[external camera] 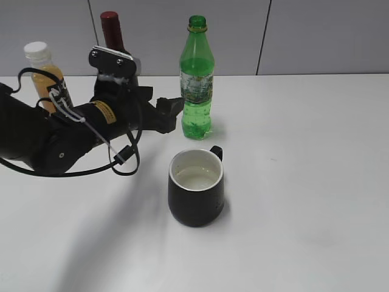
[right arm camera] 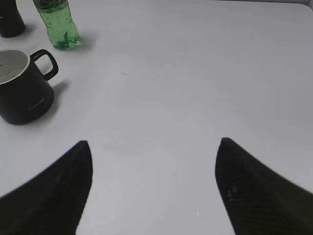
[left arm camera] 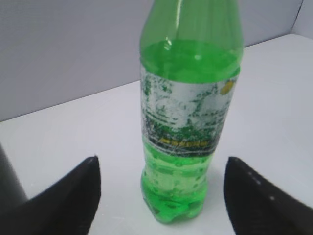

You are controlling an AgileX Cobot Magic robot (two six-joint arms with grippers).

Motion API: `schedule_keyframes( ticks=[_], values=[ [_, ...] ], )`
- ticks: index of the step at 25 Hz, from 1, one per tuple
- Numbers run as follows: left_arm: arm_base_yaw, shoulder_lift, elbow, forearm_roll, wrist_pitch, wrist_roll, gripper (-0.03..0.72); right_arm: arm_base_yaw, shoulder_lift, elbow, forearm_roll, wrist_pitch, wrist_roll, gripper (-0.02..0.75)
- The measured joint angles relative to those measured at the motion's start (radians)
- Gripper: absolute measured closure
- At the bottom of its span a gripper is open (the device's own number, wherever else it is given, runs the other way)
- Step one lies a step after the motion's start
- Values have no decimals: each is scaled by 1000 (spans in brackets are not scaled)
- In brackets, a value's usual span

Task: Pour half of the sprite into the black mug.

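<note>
With its jaws spread wide and empty, left gripper (left arm camera: 161, 196) faces the sprite (left arm camera: 188, 112) standing capped just ahead, untouched. Risk: an off-centre close could tip it toward the black mug (external camera: 196, 187).

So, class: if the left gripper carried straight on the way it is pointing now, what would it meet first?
Most likely the sprite. In the left wrist view the bottle stands upright, centred between the open fingers of the left gripper, with bare table before it. How much gap remains is hard to judge.
</note>
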Motion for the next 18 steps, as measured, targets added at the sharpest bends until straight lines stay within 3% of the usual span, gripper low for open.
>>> schedule_keyframes(
  ticks=[10, 18],
  values=[
    [42, -184, 180, -26, 16, 4, 96, 0, 0, 0, 0, 0, 0, 145],
    [126, -386, 200, -44, 401, 73, 96, 0, 0, 0, 0, 0, 0, 146]
  ],
)
